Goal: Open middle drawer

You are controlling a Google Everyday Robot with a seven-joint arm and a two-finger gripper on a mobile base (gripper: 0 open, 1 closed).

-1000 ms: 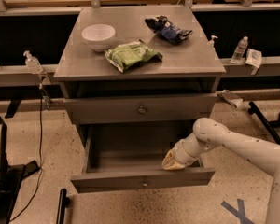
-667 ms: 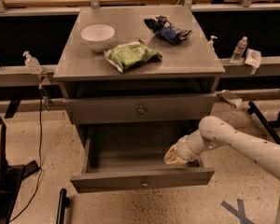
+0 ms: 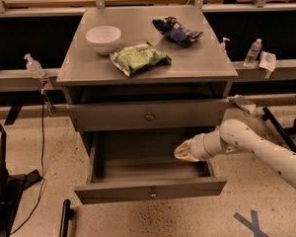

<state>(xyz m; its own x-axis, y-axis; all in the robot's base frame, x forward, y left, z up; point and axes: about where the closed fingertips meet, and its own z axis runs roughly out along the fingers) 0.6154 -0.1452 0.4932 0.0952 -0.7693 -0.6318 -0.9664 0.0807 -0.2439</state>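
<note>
The grey cabinet (image 3: 89,73) shows two drawer fronts. The upper one (image 3: 118,116) is partly open, with a small round knob. Below it the middle drawer (image 3: 128,192) is pulled out far, its inside bare, with a small knob on its flat front. It hides whatever lies beneath it. My gripper (image 3: 184,152), on a white arm (image 3: 266,152) coming from the right, hangs over the right inner side of the open drawer, near its right wall and clear of the knob.
On the cabinet top lie a white bowl (image 3: 103,35), a green chip bag (image 3: 139,58) and a dark blue bag (image 3: 177,31). Bottles (image 3: 252,52) stand on side ledges. Black cables and gear (image 3: 2,191) lie on the floor at left.
My gripper has risen a little and drawn back over the open drawer's right side. The drawer stays pulled out as before.
</note>
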